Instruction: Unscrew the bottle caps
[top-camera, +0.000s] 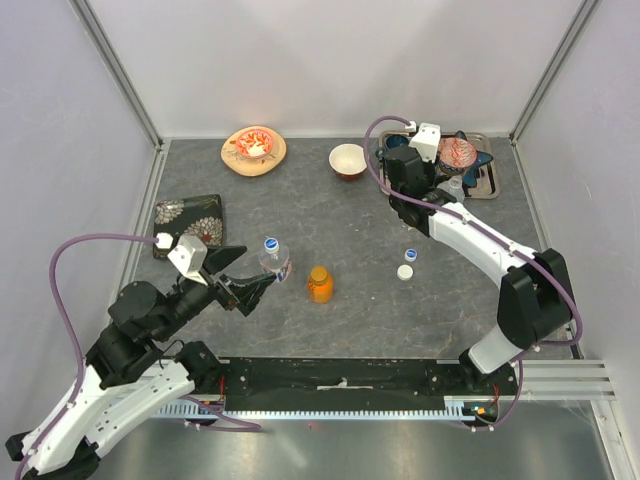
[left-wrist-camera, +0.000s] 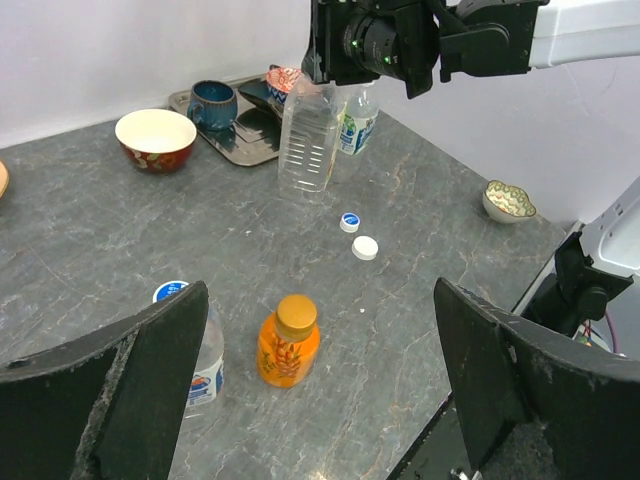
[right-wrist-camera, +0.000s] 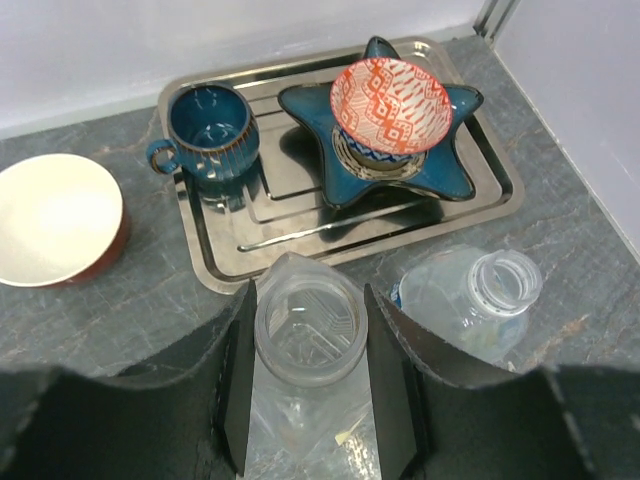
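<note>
right tool (right-wrist-camera: 305, 385) is gripping the taller clear bottle (left-wrist-camera: 307, 135), already uncapped, just beside an open short one (right-wrist-camera: 470, 300) near the steel tray (right-wrist-camera: 495, 165); left tool (left-wrist-camera: 320, 390) is gaping wide over the capped orange bottle (left-wrist-camera: 287, 342) and capped blue-label bottle (left-wrist-camera: 198, 350). thin ribbed plastic, probably light, empty-looking, crushable. best pinching the stiffer shoulder, twisting the small ridged cap.

A grey marbled table (top-camera: 360, 230) sits enclosed by plain white walls (top-camera: 330, 60) with metal corner posts (top-camera: 120, 75).
</note>
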